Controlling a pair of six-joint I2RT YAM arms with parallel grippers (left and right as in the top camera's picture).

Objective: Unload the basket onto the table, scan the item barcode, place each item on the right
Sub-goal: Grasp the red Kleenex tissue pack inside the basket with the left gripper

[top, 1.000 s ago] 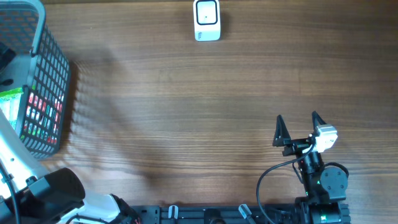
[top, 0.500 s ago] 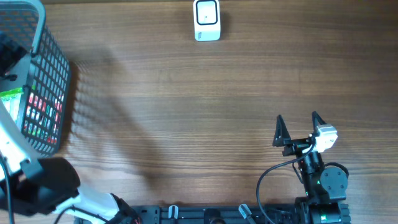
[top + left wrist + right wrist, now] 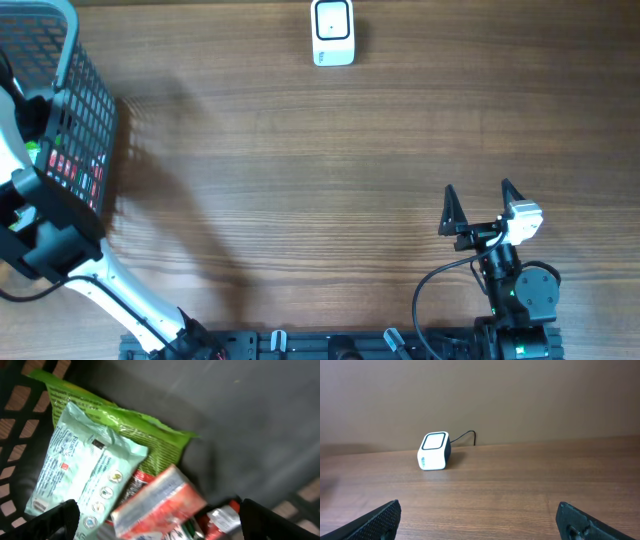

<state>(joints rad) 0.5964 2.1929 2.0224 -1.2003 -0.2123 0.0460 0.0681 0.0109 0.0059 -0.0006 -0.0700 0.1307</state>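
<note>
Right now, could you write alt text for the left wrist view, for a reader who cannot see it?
The open left gripper hangs over packets lying in a dark basket, holding nothing. A mint-green packet lies on a bright green bag, with a red and silver pack beside them.

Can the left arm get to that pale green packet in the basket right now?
Probably yes. The left tool hangs open over the basket, right above the pile. The pale green packet lies on top of the green bag, with only the red packet at its edge.
</note>
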